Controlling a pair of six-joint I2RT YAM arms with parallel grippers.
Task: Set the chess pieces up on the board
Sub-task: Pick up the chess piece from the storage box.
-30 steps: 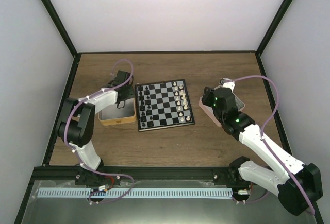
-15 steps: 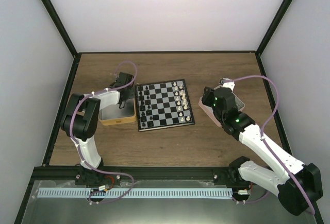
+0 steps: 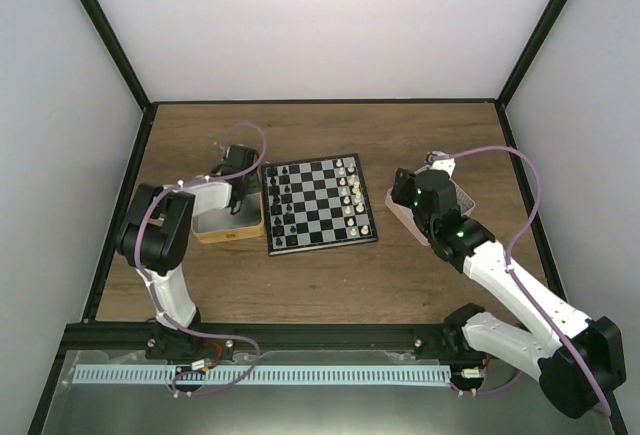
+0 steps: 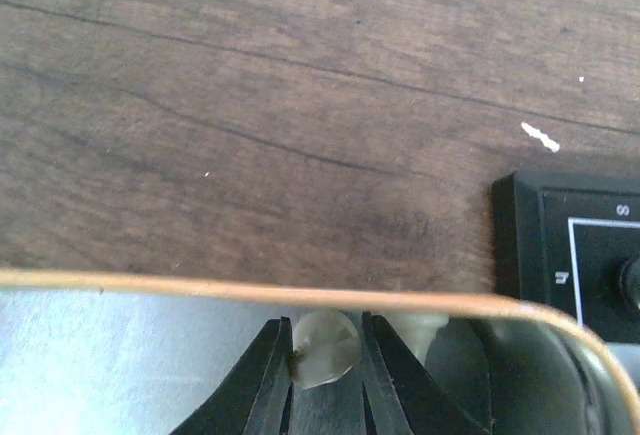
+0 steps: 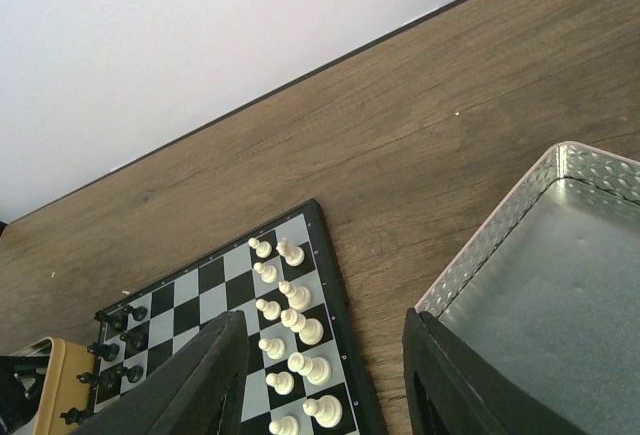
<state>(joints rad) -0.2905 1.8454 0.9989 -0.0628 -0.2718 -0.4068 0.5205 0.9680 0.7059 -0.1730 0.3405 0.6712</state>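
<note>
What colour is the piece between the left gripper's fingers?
Cream-white; the piece shows best in the left wrist view.

board (image 3: 320,205): mid-frame | left tray (image 3: 225,235): just left of board | right tray (image 3: 393,209): just right of board | chess pieces (image 3: 349,193): along board's left and right edges

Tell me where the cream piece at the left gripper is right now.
In the left wrist view, the cream piece sits between the fingers of the left gripper, just inside the rim of the tan tray, with the board corner off to its right.
</note>
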